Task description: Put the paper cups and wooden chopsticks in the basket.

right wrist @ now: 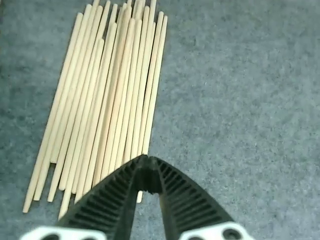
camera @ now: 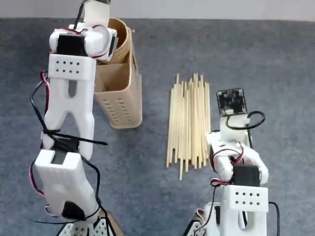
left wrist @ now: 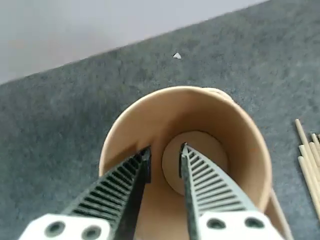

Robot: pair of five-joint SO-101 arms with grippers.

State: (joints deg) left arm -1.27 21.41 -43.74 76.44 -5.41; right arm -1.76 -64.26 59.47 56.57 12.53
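- The right gripper (right wrist: 147, 162) sits about midway between the tabletop's (camera: 266, 54) near and far edges, on the right. Its fingertips are pressed together with nothing seen between them, and they are poised over the near end of the chopsticks.
- The wooden chopsticks (camera: 189, 123) (right wrist: 107, 95) lie in a loose bundle around the middle of the tabletop. They run from near to far, and their near ends are uneven.
- The basket (camera: 123, 105), tan and perforated, stands left of the chopsticks and apart from them, toward the far left corner.
- A paper cup (camera: 124, 44) (left wrist: 200, 115) stands in the basket's far end, mouth up.
- The left gripper (left wrist: 165, 155) hangs over the cup's mouth. Its fingers are slightly apart and hold nothing.
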